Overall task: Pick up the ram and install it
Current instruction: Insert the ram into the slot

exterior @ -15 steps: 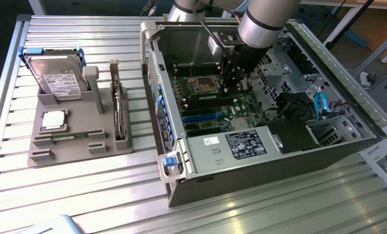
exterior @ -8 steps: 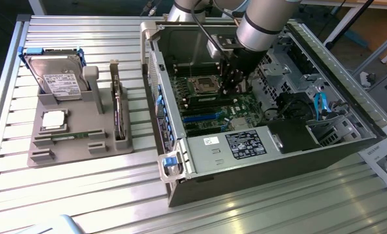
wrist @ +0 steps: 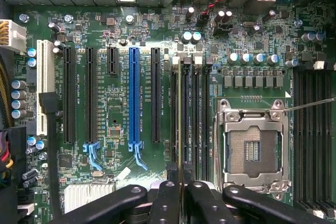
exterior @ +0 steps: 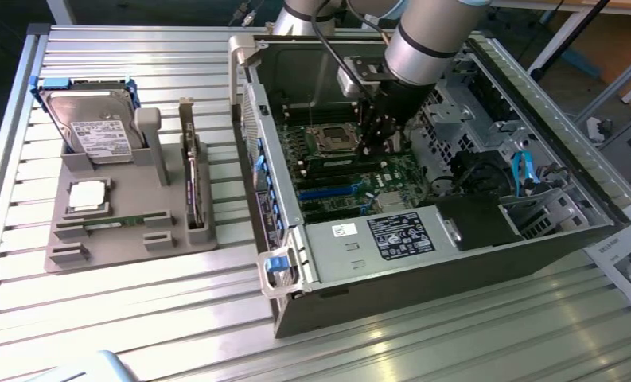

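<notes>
Hovering low inside the open computer case (exterior: 422,263), I have my gripper (wrist: 181,186) over the motherboard's memory slots (wrist: 195,119), just beside the empty processor socket (wrist: 253,145). My jaws are closed almost fully, pinching a thin strip seen edge-on. That strip is the ram (wrist: 180,119), and it runs in line with the slot of that bank farthest from the socket. So the pick-up is done, by my reckoning, and the stick is at its place. What is left is the seating itself — I cannot tell whether its lower edge touches the slot or is pressed home.
</notes>
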Controlling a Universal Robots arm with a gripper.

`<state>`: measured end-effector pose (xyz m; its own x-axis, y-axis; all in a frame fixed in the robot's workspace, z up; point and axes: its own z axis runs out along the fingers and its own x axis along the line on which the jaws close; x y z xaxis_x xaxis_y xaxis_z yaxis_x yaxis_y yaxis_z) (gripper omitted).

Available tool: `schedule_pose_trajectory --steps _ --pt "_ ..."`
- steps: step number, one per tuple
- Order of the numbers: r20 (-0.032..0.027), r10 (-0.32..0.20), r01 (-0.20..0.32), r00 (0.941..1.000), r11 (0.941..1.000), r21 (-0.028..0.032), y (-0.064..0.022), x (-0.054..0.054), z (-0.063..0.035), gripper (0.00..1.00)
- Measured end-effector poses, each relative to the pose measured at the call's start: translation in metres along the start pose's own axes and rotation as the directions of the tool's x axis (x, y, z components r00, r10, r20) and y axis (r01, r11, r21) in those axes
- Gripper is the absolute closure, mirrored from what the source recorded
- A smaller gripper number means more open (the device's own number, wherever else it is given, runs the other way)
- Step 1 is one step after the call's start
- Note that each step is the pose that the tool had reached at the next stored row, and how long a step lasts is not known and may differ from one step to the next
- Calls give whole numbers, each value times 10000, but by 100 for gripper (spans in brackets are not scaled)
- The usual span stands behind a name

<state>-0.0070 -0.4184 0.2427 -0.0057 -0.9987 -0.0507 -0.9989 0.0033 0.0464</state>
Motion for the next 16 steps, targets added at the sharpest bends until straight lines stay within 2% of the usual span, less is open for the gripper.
schedule_pose_trajectory --steps 16 --pt "-12 1 -1 10000 10000 0 -22 9 -1 88"
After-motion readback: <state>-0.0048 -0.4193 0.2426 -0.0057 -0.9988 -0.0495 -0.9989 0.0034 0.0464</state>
